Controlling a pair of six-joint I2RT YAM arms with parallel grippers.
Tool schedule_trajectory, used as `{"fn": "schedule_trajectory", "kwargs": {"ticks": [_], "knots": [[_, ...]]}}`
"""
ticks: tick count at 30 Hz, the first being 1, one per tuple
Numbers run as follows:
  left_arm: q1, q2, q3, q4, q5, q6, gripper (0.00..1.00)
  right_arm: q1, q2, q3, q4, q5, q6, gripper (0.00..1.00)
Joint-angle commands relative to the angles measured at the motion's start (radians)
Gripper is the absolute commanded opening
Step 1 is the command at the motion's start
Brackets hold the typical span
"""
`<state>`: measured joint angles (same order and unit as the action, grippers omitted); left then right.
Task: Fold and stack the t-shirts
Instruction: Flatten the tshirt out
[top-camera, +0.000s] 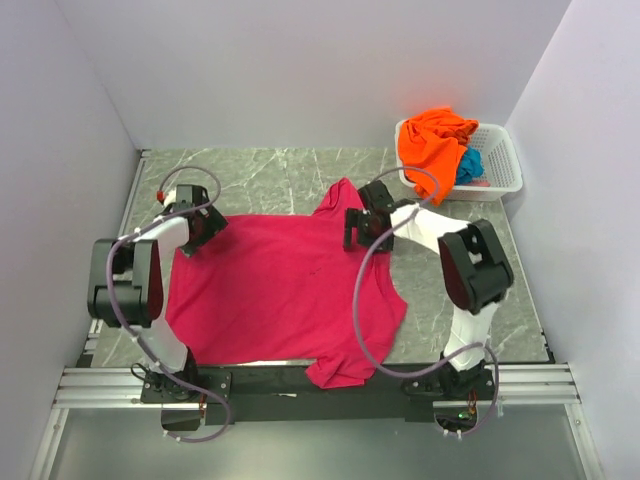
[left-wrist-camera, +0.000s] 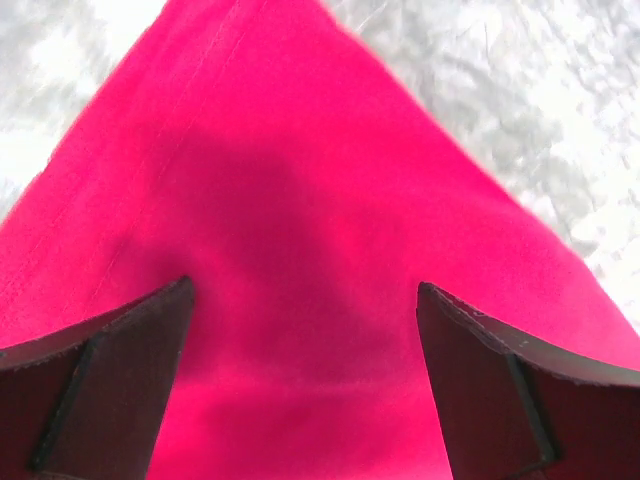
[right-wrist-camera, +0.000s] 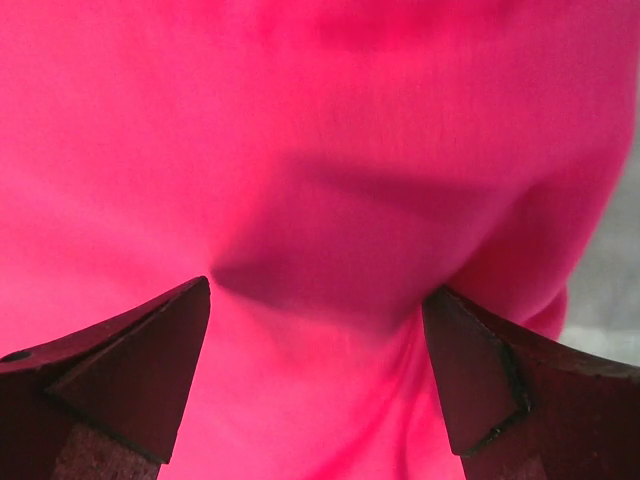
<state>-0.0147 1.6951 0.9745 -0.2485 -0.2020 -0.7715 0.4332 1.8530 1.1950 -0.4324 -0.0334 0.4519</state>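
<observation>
The magenta-pink t-shirt (top-camera: 275, 290) lies spread flat on the marble table. My left gripper (top-camera: 203, 232) is open over its far left corner; the left wrist view shows that corner (left-wrist-camera: 300, 200) between the spread fingers (left-wrist-camera: 110, 380). My right gripper (top-camera: 357, 228) is open over the far right part by a sleeve; pink cloth (right-wrist-camera: 320, 150) fills the right wrist view, bunched between the fingers (right-wrist-camera: 130, 370). The orange t-shirt (top-camera: 433, 140) and the teal-blue t-shirt (top-camera: 469, 166) lie in the basket.
The white lattice basket (top-camera: 503, 160) stands at the far right corner of the table (top-camera: 260, 180). Grey walls close in the left, far and right sides. A metal rail (top-camera: 300, 385) runs along the near edge by the arm bases.
</observation>
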Motion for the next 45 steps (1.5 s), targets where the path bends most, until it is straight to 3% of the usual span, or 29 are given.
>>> {"fn": "schedule_trajectory", "kwargs": {"ticks": [1,10,14,18,24,29,35,40,45], "knots": [[0.004,0.087,0.077,-0.001,0.018,0.012,0.99,-0.039,0.113,0.116,-0.048,0.032,-0.013,0.92],[0.012,0.365,0.401,-0.061,0.059,0.028,0.99,-0.155,0.442,0.671,-0.282,0.003,-0.117,0.92],[0.012,0.480,0.575,-0.123,0.101,0.034,0.99,-0.175,0.603,1.074,-0.388,-0.011,-0.183,0.92],[0.012,0.453,0.681,-0.190,0.098,0.047,0.99,-0.175,0.651,1.262,-0.427,-0.011,-0.236,0.92],[0.012,0.151,0.551,-0.170,0.055,0.029,0.99,-0.133,0.309,0.921,-0.261,-0.003,-0.277,0.94],[0.012,-0.191,0.244,-0.227,-0.086,-0.105,0.99,-0.062,0.074,0.640,-0.172,0.074,-0.268,0.96],[0.012,-0.533,-0.147,-0.317,-0.183,-0.349,0.99,-0.008,-0.214,0.278,-0.008,0.076,-0.101,0.97],[0.012,-0.702,-0.392,-0.400,-0.237,-0.416,0.99,0.016,-0.443,-0.035,0.153,0.043,0.022,0.98],[0.048,-0.799,-0.502,-0.390,-0.269,-0.451,0.99,0.035,-0.526,-0.124,0.141,0.064,0.021,0.98]]}}
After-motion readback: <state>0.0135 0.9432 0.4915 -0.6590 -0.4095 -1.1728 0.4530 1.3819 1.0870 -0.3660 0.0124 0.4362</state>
